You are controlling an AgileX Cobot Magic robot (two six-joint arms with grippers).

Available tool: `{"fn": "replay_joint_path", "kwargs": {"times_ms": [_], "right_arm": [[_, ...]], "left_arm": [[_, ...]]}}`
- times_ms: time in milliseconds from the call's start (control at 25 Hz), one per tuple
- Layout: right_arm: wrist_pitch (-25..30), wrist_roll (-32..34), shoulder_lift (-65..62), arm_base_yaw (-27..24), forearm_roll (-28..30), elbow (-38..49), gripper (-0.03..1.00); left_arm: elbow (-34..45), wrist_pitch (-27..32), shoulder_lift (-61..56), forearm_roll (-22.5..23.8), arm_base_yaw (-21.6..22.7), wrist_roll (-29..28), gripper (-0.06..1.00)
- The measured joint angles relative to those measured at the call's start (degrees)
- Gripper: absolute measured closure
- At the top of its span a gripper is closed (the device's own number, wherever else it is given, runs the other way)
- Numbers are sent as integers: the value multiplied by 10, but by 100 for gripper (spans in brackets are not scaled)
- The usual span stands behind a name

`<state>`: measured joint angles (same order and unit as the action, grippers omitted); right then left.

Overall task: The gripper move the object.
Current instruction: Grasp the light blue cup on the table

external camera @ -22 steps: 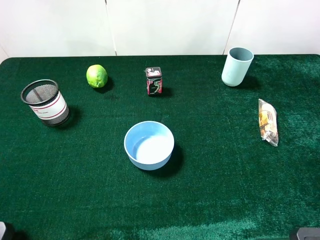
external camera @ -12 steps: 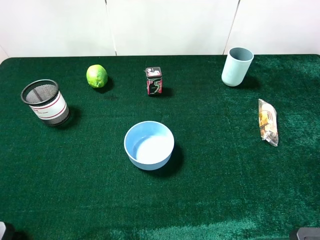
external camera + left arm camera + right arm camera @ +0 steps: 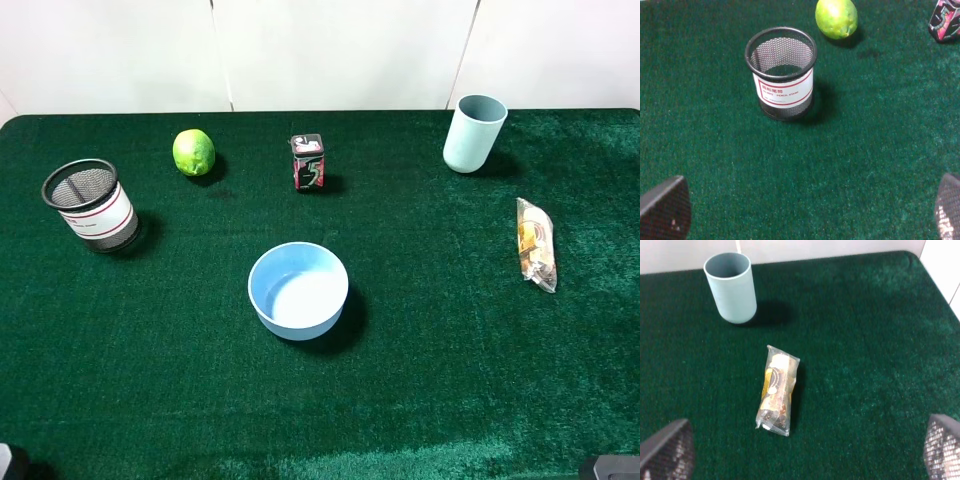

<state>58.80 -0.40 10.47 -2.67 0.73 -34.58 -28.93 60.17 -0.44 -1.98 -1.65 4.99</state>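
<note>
Tall pale cup [image 3: 472, 140] upright at the bench's [image 3: 450, 380] far right, right hand [image 3: 804, 449] spread and empty, short of snack packet [image 3: 777, 390], left hand [image 3: 807, 210] spread and empty, facing mesh cup [image 3: 781, 75] (blue bowl [image 3: 298, 326] only overhead)

Bowl [image 3: 268, 312], lime [image 3: 194, 152], mesh cup [image 3: 92, 205], tin [image 3: 307, 162], snack pkt [image 3: 535, 243].

On the table [image 3: 450, 390] the bowl [image 3: 298, 291] sits at the centre. From it, the tin [image 3: 307, 161] stands at 12 o'clock, the citrus fruit [image 3: 194, 152] at 11, the mesh holder [image 3: 90, 205] at 10, the cup [image 3: 474, 133] between 1 and 2, and the snack packet [image 3: 535, 243] near 3, all well apart.
</note>
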Motion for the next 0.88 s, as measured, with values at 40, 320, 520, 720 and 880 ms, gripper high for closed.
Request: {"fn": "replay_joint_path", "kwargs": {"times_ms": [40,320,520,720,880], "right_arm": [[-2,0,27,0,-1,-13,28],[-15,0,215,0,-16,-115,28],[-10,-2,341,0,-17,-189,28],[16,-11,446,22,-18,-262,28],[41,-13,526,49,-20,-324,28]], "left_arm": [[0,0,0,0,0,0,-5],[0,0,0,0,0,0,-5],[0,0,0,0,0,0,-5],[0,0,0,0,0,0,-5],[0,0,0,0,0,0,-5]]}}
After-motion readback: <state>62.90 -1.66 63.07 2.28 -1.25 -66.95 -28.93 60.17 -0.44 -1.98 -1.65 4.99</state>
